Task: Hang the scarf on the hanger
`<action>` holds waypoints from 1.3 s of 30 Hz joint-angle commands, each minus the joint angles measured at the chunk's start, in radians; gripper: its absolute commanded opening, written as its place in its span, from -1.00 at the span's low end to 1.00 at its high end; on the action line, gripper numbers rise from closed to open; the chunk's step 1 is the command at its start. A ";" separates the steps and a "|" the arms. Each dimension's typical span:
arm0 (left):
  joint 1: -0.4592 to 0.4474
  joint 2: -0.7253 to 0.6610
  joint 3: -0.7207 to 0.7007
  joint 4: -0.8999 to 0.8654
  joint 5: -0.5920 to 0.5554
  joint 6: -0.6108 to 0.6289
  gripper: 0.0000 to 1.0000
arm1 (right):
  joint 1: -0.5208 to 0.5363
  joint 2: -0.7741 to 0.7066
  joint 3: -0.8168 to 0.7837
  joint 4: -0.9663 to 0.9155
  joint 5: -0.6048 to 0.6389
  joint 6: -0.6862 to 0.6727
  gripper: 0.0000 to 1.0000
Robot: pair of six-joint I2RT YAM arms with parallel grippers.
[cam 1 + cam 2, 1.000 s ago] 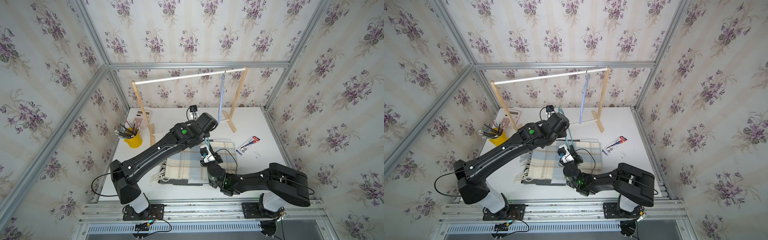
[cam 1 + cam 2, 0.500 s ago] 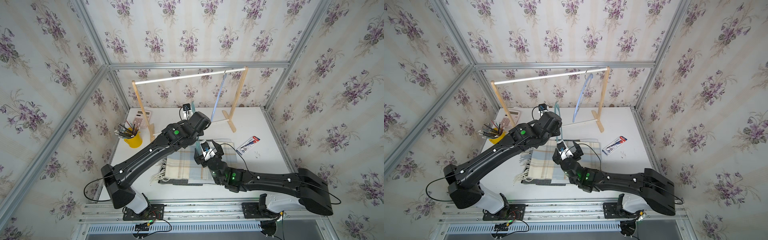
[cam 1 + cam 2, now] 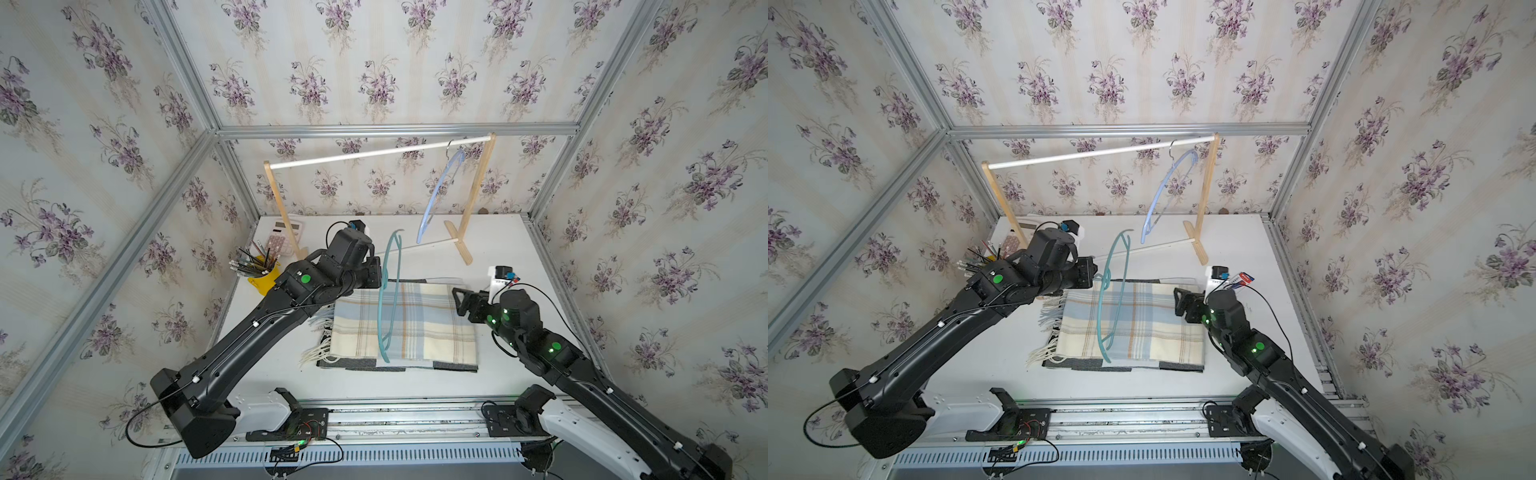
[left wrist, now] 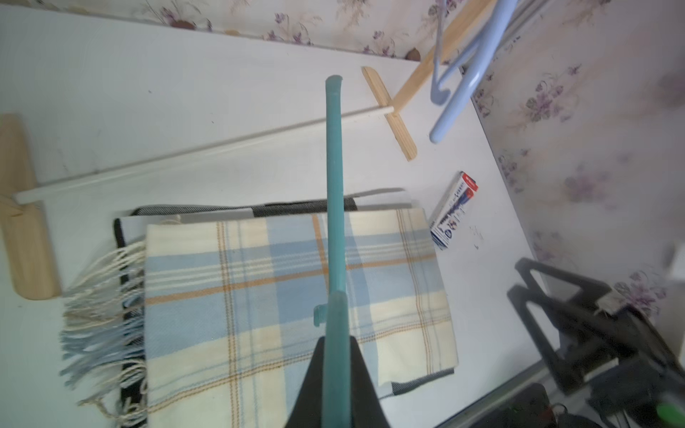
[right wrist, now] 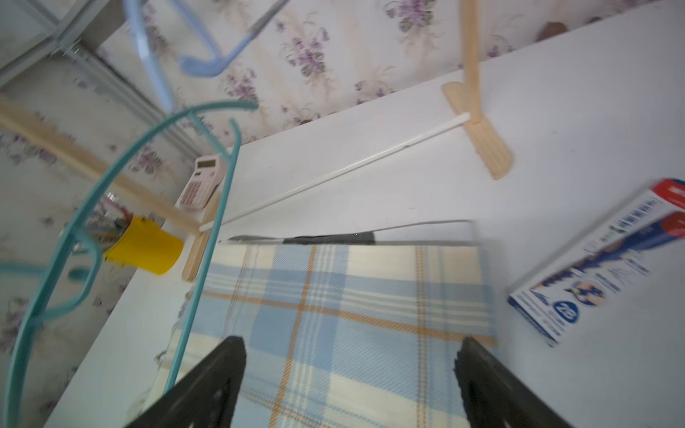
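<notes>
Right tool (image 3: 459, 302) now lets go and backs off beside the scarf (image 3: 432, 328), jaws wide — left tool (image 3: 377, 272) alone pinches the hanger (image 4: 334, 222) upright above it; scarf still lies flat on the desk (image 3: 415, 383), unhung.

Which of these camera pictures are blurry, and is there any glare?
Right wrist view is motion-blurred: the pencil box and the edge of the scarf smear. Left wrist view shows the scarf sharply, the wallpaper softly. Both top views are crisp and evenly lit, without glare.
</notes>
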 commanded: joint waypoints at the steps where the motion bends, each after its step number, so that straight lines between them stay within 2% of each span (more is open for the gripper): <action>1: 0.005 -0.002 -0.094 0.152 0.163 -0.059 -1.00 | -0.183 0.030 -0.065 -0.065 -0.242 0.097 0.77; 3: 0.009 0.012 -0.138 0.216 0.184 -0.092 -1.00 | -0.271 0.073 -0.124 -0.003 -0.312 0.099 0.69; 5: 0.012 0.024 -0.176 0.270 0.201 -0.117 -1.00 | -0.302 0.131 -0.155 0.043 -0.323 0.089 0.63; 7: 0.015 0.025 -0.230 0.339 0.219 -0.152 -1.00 | -0.305 0.198 -0.175 0.088 -0.340 0.077 0.50; 11: 0.017 0.014 -0.304 0.420 0.245 -0.182 -1.00 | -0.305 0.239 -0.217 0.154 -0.383 0.070 0.24; 17: 0.042 0.021 -0.343 0.418 0.225 -0.173 -1.00 | -0.305 0.322 -0.222 0.189 -0.403 0.043 -0.05; 22: 0.055 0.020 -0.368 0.408 0.225 -0.161 -1.00 | -0.305 0.385 -0.224 0.210 -0.407 0.032 -0.20; 26: 0.059 0.032 -0.388 0.406 0.231 -0.143 -1.00 | -0.305 0.387 -0.231 0.223 -0.414 0.028 -0.37; 34: 0.071 0.070 -0.390 0.371 0.216 -0.131 -1.00 | -0.305 0.342 -0.211 0.176 -0.413 0.014 -1.00; 39: 0.076 0.064 -0.392 0.358 0.200 -0.110 -1.00 | -0.289 0.237 -0.138 0.076 -0.431 0.009 -1.00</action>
